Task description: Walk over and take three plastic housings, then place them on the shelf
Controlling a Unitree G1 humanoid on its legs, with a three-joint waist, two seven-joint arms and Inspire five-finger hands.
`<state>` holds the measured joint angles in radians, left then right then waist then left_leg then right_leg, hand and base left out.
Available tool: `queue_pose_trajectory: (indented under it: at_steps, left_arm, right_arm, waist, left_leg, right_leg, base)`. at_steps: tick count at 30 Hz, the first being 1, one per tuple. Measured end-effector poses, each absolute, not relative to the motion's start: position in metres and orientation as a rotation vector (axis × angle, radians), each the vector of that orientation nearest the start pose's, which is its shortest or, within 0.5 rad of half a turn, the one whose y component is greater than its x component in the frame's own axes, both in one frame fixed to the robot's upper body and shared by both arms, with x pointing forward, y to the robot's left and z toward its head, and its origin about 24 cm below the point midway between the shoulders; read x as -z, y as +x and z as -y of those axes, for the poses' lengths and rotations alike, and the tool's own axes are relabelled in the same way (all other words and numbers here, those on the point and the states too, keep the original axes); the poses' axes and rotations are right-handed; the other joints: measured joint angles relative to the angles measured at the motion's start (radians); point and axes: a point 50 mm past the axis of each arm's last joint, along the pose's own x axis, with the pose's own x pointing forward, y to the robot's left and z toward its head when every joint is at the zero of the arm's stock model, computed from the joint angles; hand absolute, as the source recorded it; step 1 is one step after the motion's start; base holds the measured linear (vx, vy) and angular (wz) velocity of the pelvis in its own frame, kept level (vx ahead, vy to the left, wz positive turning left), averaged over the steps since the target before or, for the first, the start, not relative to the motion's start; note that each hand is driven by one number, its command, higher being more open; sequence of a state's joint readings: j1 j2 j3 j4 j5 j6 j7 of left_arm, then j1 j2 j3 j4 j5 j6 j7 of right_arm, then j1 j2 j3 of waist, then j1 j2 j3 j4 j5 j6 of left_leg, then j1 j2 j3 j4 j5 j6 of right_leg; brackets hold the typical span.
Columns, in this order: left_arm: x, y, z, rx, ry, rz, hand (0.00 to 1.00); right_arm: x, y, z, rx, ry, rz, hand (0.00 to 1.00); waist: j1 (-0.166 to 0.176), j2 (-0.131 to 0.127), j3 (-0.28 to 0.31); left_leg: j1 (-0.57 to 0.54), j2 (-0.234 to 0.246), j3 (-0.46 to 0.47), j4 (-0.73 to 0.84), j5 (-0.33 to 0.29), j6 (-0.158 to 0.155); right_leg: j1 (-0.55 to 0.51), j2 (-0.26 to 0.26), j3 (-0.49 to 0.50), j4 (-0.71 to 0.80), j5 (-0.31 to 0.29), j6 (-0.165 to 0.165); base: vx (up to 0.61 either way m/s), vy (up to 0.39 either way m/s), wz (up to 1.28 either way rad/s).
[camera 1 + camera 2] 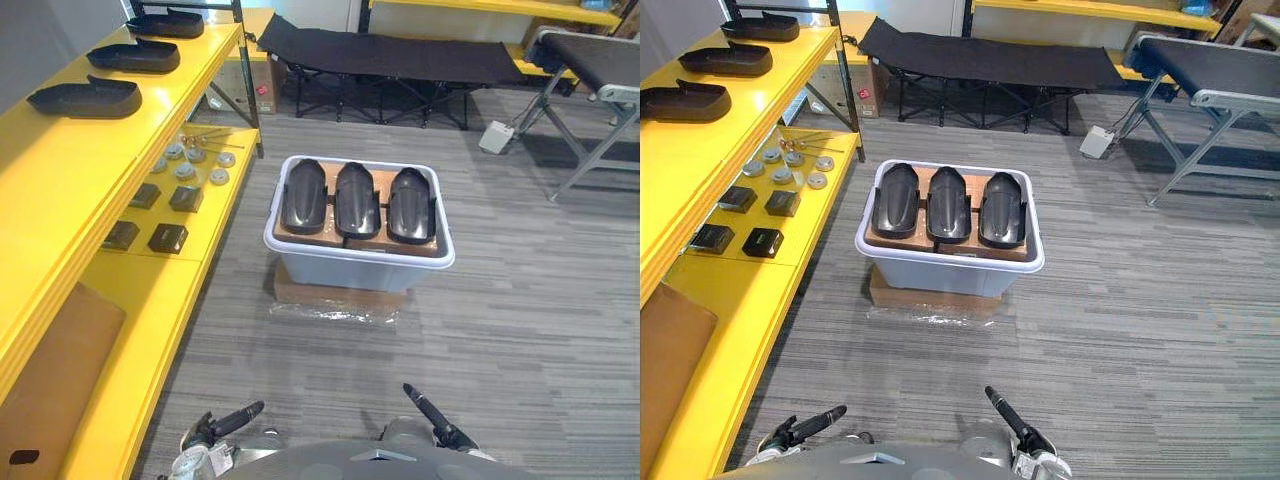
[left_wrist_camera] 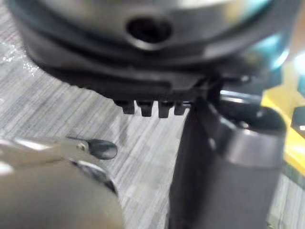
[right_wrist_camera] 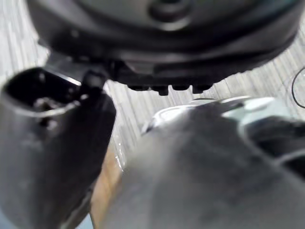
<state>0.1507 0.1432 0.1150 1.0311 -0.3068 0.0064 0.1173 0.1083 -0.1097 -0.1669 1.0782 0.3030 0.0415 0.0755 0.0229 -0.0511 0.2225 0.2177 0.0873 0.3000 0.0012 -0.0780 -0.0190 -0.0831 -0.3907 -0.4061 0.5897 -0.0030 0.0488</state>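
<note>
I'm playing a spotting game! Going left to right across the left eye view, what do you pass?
Yellow shelf, small dark blocks, white bin holding three black housings, grey metal stand.

Three black plastic housings (image 1: 357, 200) lie in one white bin (image 1: 345, 272), three more housings (image 1: 85, 98) sit on the yellow shelf (image 1: 60, 180), and its lower level holds four dark square blocks (image 1: 168, 237) and about six round metal discs (image 1: 185, 170).
</note>
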Motion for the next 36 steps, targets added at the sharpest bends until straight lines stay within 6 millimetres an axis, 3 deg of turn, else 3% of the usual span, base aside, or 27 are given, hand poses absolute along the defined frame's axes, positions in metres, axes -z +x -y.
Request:
queue_pose_trajectory:
  at_steps: [3,6,8,9,10,11,12,14,17,18,19,20,21,23,25,27,29,31,36]
  left_arm:
    - [0.162,0.058,-0.231,-0.512,-0.127,-1.172,1.00]
    - [0.161,0.058,-0.235,-0.526,-0.135,-1.178,1.00]
    - [0.160,0.060,-0.237,-0.539,-0.163,-1.181,1.00]
    - [0.161,0.060,-0.236,-0.535,-0.175,-1.188,1.00]
    - [0.161,0.060,-0.236,-0.536,-0.178,-1.186,1.00]
    - [0.160,0.061,-0.236,-0.540,-0.185,-1.181,1.00]
    - [0.168,0.051,-0.207,-0.614,-0.479,-1.182,1.00]
    - [0.167,0.052,-0.207,-0.627,-0.501,-1.135,1.00]
    - [0.167,0.052,-0.209,-0.620,-0.503,-1.123,1.00]
    - [0.165,0.056,-0.216,-0.626,-0.496,-1.093,1.00]
    - [0.164,0.059,-0.217,-0.621,-0.480,-1.078,1.00]
    - [0.164,0.061,-0.210,-0.589,-0.447,-1.076,1.00]
    - [0.165,0.060,-0.209,-0.585,-0.435,-1.081,1.00]
    - [0.162,0.062,-0.220,-0.580,-0.384,-1.067,1.00]
    - [0.160,0.064,-0.225,-0.558,-0.348,-1.066,1.00]
    - [0.159,0.063,-0.228,-0.556,-0.336,-1.069,1.00]
    - [0.159,0.061,-0.230,-0.563,-0.337,-1.072,1.00]
    - [0.159,0.058,-0.230,-0.560,-0.338,-1.067,1.00]
    - [0.159,0.056,-0.229,-0.551,-0.339,-1.064,1.00]
  right_arm:
    - [0.165,0.073,0.206,0.343,0.310,-1.142,1.00]
    - [0.164,0.071,0.208,0.345,0.290,-1.137,1.00]
    - [0.166,0.066,0.203,0.328,0.273,-1.155,1.00]
    - [0.167,0.063,0.203,0.332,0.275,-1.160,1.00]
    - [0.167,0.062,0.202,0.329,0.277,-1.163,1.00]
    - [0.167,0.063,0.202,0.329,0.275,-1.162,1.00]
    - [0.160,0.073,0.230,0.353,0.175,-1.142,1.00]
    - [0.159,0.077,0.232,0.358,0.166,-1.128,1.00]
    - [0.156,0.091,0.230,0.348,0.167,-1.079,1.00]
    - [0.153,0.097,0.229,0.344,0.170,-1.052,1.00]
    - [0.150,0.103,0.229,0.354,0.163,-1.012,1.00]
    - [0.139,0.113,0.237,0.394,0.117,-0.898,1.00]
    - [0.134,0.122,0.236,0.406,0.113,-0.836,1.00]
    - [0.107,0.158,0.218,0.412,0.140,-0.623,1.00]
    - [0.089,0.171,0.216,0.420,0.149,-0.508,1.00]
    - [0.060,0.184,0.217,0.422,0.138,-0.353,1.00]
    - [0.043,0.191,0.220,0.416,0.105,-0.273,1.00]
    - [0.020,0.200,0.232,0.440,0.086,-0.161,1.00]
    - [0.000,0.209,0.260,0.516,0.022,-0.080,1.00]
  waist:
    - [0.004,-0.013,0.002]
    - [0.004,-0.007,0.005]
    - [0.005,-0.007,0.005]
    - [0.005,-0.013,0.003]
    - [0.005,-0.021,0.001]
    - [0.006,-0.022,0.000]
    - [-0.002,0.074,-0.002]
    - [-0.001,0.077,-0.001]
    - [0.001,0.064,0.003]
    - [-0.001,0.045,0.017]
    - [0.007,0.030,0.015]
    - [0.007,0.053,0.007]
    - [0.009,0.056,0.012]
    - [0.006,0.007,0.017]
    - [0.005,-0.011,0.012]
    - [0.006,-0.025,0.010]
    - [0.005,-0.030,0.010]
    - [0.003,-0.031,0.009]
    - [0.004,-0.034,0.009]
  left_leg:
    - [-0.007,0.032,0.007,0.055,-0.031,-0.014]
    - [-0.036,0.101,-0.016,0.131,-0.063,-0.058]
    - [-0.038,0.135,-0.043,0.162,-0.085,-0.094]
    - [-0.045,0.144,-0.063,0.181,-0.100,-0.120]
    - [-0.055,0.145,-0.075,0.192,-0.106,-0.133]
    - [-0.075,0.154,-0.092,0.207,-0.120,-0.149]
    - [-0.126,0.254,-0.087,0.292,-0.034,-0.115]
    - [-0.177,0.270,-0.081,0.391,-0.037,-0.152]
    - [-0.190,0.263,-0.047,0.415,-0.042,-0.165]
    - [-0.256,0.246,-0.065,0.482,-0.080,-0.186]
    - [-0.267,0.187,-0.082,0.393,-0.112,-0.192]
    - [-0.266,0.132,-0.090,0.212,0.030,-0.147]
    - [-0.259,0.124,-0.063,0.199,0.022,-0.126]
    - [-0.242,0.067,-0.024,0.143,0.039,-0.109]
    - [-0.240,0.043,-0.014,0.131,0.040,-0.106]
    - [-0.218,0.037,-0.002,0.117,0.038,-0.102]
    - [-0.203,0.042,0.008,0.113,0.038,-0.102]
    - [-0.186,0.048,0.014,0.098,0.041,-0.099]
    - [-0.174,0.044,0.005,0.058,0.064,-0.096]
  right_leg:
    - [-0.005,0.010,-0.002,-0.116,-0.024,-0.004]
    - [-0.043,0.008,0.062,-0.156,-0.005,0.019]
    - [-0.027,0.009,0.082,-0.160,0.012,0.050]
    - [0.006,0.009,0.074,-0.191,0.037,0.090]
    - [0.021,0.007,0.066,-0.208,0.047,0.104]
    - [0.049,0.008,0.032,-0.224,-0.082,0.133]
    - [0.025,0.047,-0.049,-0.062,-0.250,0.074]
    - [0.082,0.082,-0.086,-0.107,-0.249,0.054]
    - [0.118,0.096,-0.100,-0.144,-0.248,0.054]
    - [0.160,0.092,-0.118,-0.221,-0.214,0.065]
    - [0.177,0.076,-0.128,-0.279,-0.174,0.078]
    - [0.175,0.086,-0.133,-0.343,-0.123,0.102]
    - [0.176,0.091,-0.121,-0.366,-0.115,0.116]
    - [0.174,0.058,-0.076,-0.441,-0.059,0.144]
    - [0.172,0.043,-0.058,-0.454,-0.042,0.145]
    - [0.176,0.039,-0.040,-0.449,-0.036,0.143]
    - [0.180,0.044,-0.026,-0.448,-0.036,0.143]
    - [0.185,0.050,-0.025,-0.445,-0.036,0.143]
    - [0.184,0.051,-0.026,-0.433,-0.036,0.143]
  base:
    - [0.05,0.056,-0.04]
    - [0.12,-0.084,0.13]
    - [0.14,-0.340,0.28]
    - [0.12,-0.390,0.31]
    - [0.14,-0.455,0.42]
    - [0.32,-0.885,0.79]
    - [0.37,-0.891,0.80]
    - [0.32,-0.499,0.44]
    - [0.17,-0.053,0.26]
    - [0.10,0.108,0.41]
    - [0.09,0.181,0.29]
    - [0.07,0.202,-0.10]
    - [0.06,0.163,-0.32]
    - [0.08,0.195,-0.32]
    - [0.04,0.141,-0.09]
    - [0.04,0.088,-0.11]
    - [0.01,0.001,-0.19]
    - [-0.02,-0.035,-0.11]
    - [-0.06,-0.011,0.05]
